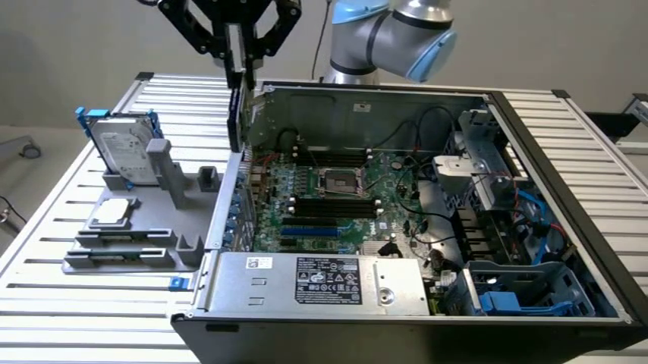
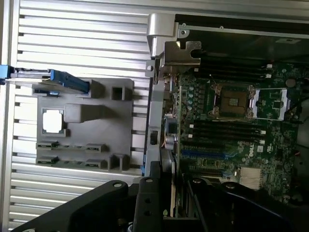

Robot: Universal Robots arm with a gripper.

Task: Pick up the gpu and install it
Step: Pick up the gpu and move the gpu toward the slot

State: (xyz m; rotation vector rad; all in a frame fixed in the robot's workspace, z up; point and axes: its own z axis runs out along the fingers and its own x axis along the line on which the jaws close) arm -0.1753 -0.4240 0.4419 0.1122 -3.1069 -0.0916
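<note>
The gpu (image 1: 239,114) hangs on edge, a thin dark card, above the left wall of the open computer case (image 1: 567,189) near its back corner. My gripper (image 1: 240,47) is shut on the card's upper end. In the wrist view the card runs away from my gripper (image 2: 161,193) along the case wall, and the silver end bracket (image 2: 182,52) of the gpu shows at its far end. The motherboard (image 1: 335,197) lies below, in the exterior view's right of the card, with blue and black slots near its front.
A grey parts holder (image 1: 142,227) sits on the slatted table at the exterior view's left of the case. It carries a silver hard drive (image 1: 124,148) in a blue frame and a small square processor chip (image 1: 111,212). The power supply (image 1: 324,280) fills about the left half of the case's front.
</note>
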